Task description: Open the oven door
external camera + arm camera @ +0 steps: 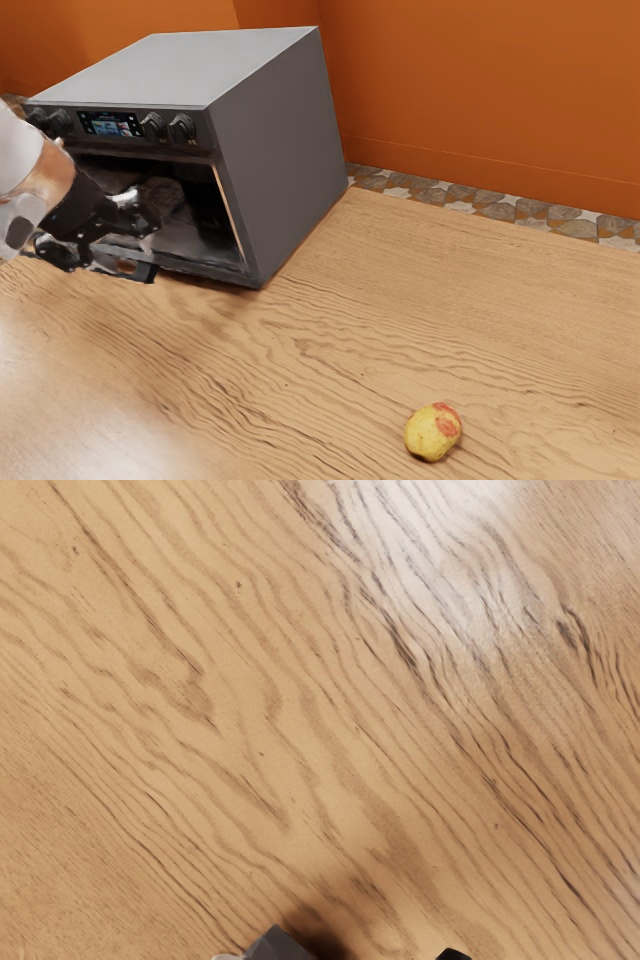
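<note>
- We see the end effector (138, 222) at the oven (285, 150)'s front, by the door (205, 266); we can't tell how wide it is or what it holds.
- Our wood table (330, 350) also bears a yellow-red fruit (432, 434).
- Orange wall (480, 90), patterned floor (480, 198) beyond.

Looks like kitchen: oven (285, 150) on wood-grain table (300, 390), orange wall (480, 90), patterned floor tiles (455, 193).
</note>
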Controlling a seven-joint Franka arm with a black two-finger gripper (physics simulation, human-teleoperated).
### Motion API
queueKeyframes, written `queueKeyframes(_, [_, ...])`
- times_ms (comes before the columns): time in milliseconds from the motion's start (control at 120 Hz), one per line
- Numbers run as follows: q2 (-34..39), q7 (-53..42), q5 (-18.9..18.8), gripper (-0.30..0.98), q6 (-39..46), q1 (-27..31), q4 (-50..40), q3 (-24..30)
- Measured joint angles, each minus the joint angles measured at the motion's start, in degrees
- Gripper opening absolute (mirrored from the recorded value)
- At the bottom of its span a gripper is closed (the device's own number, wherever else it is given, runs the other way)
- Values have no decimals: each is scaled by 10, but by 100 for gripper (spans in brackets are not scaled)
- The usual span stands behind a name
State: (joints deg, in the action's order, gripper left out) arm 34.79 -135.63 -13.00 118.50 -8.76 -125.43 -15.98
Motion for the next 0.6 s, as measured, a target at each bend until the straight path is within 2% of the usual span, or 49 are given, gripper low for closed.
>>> queueKeyframes(17, [42, 13, -32, 24, -29, -14, -9, 77])
queueKeyframes(50, [85, 40, -77, 32, -92, -14, 91, 217])
queueKeyframes(83, [79, 69, -88, 38, -147, 50, 237, 297])
queueKeyframes(117, [41, 99, -51, 44, -195, 186, 370, 340])
queueKeyframes(142, [5, 124, -10, 47, -227, 285, 431, 361])
queueKeyframes(167, [-51, 149, 28, 50, -256, 359, 474, 385])
queueKeyframes(208, [-157, 190, 64, 54, -297, 426, 526, 434])
queueKeyframes(258, [-284, 236, 63, 58, -334, 459, 581, 490])
queueKeyframes(308, [-373, 278, 59, 61, -361, 469, 604, 518])
queueKeyframes(383, [-452, 335, 59, 63, -391, 482, 605, 531])
queueKeyframes(600, [-484, 461, 69, 67, -435, 478, 605, 534])
